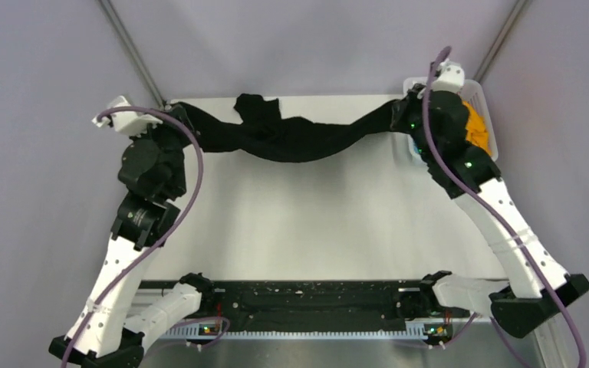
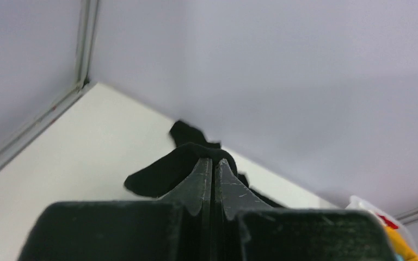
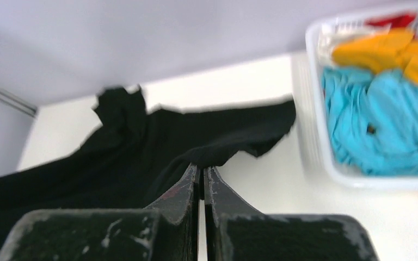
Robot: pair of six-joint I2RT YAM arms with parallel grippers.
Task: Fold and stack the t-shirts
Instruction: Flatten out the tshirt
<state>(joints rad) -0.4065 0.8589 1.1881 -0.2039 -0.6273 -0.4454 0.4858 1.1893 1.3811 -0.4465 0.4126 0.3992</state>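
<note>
The large black t-shirt (image 1: 295, 138) hangs stretched between my two grippers across the far side of the table, sagging in the middle. My left gripper (image 1: 178, 123) is shut on its left end; the left wrist view shows the closed tips (image 2: 213, 161) with black cloth (image 2: 163, 173) bunched over them. My right gripper (image 1: 400, 115) is shut on its right end; the right wrist view shows the tips (image 3: 200, 168) pinching the black shirt (image 3: 141, 147). Orange (image 3: 392, 51), sky-blue (image 3: 381, 119), red (image 3: 392, 20) and white (image 3: 332, 46) shirts lie in the basket.
The white plastic basket (image 3: 311, 125) stands at the far right table corner, partly hidden behind my right arm in the top view (image 1: 485, 107). The white table (image 1: 314, 222) lies below the hanging shirt. Grey walls close in on three sides.
</note>
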